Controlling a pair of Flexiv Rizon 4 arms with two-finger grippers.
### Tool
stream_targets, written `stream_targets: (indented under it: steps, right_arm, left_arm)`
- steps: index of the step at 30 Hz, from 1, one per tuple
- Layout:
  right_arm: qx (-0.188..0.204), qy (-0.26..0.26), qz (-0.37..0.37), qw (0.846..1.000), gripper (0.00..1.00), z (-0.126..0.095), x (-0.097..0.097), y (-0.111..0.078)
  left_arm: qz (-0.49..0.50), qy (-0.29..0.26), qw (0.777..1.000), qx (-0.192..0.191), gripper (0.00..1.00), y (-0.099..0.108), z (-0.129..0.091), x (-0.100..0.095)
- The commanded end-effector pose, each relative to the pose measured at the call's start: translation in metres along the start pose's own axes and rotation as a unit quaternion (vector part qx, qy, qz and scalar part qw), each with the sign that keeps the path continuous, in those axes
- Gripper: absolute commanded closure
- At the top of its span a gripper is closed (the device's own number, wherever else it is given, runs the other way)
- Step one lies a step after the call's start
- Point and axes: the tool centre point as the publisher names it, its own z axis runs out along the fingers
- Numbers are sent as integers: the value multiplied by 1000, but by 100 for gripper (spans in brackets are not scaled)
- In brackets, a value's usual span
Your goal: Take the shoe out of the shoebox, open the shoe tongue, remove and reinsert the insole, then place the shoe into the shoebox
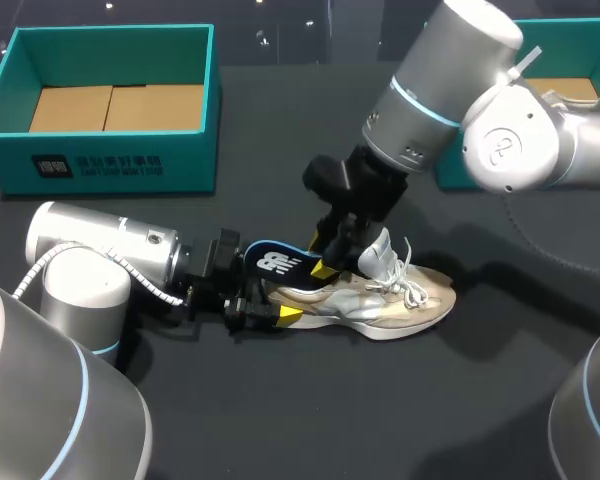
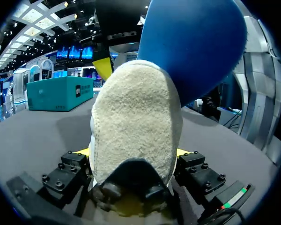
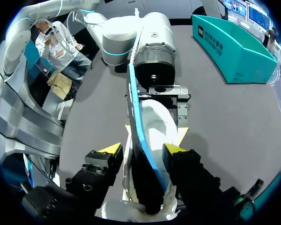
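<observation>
Blue insole (image 1: 276, 262) hides the shoe (image 1: 400, 305) opening; left jaws clamp its heel, right jaws' grip unclear.

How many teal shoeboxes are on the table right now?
2. The left shoebox sits at the table's far left, open. The right shoebox is at the far right, largely hidden behind the right arm.

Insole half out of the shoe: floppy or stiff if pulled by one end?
Probably flexible, not limp: the insole looks thin edge-on and bows gently, yet stands out of the shoe without drooping. Likely light, being so thin. It may drag on the lining; the left gripper shut on the heel should steady that.
</observation>
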Motion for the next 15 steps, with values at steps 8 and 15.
stream_targets:
  steps: [8, 15]
  right_arm:
    - [-11, 1, 4, 1000, 54, 7, 7, 13]
    - [-23, 4, 4, 1000, 59, 15, 6, 18]
  left_arm:
    - [0, -1, 1000, -1, 100, 4, 3, 1]
    - [0, -1, 1000, -1, 100, 4, 3, 1]
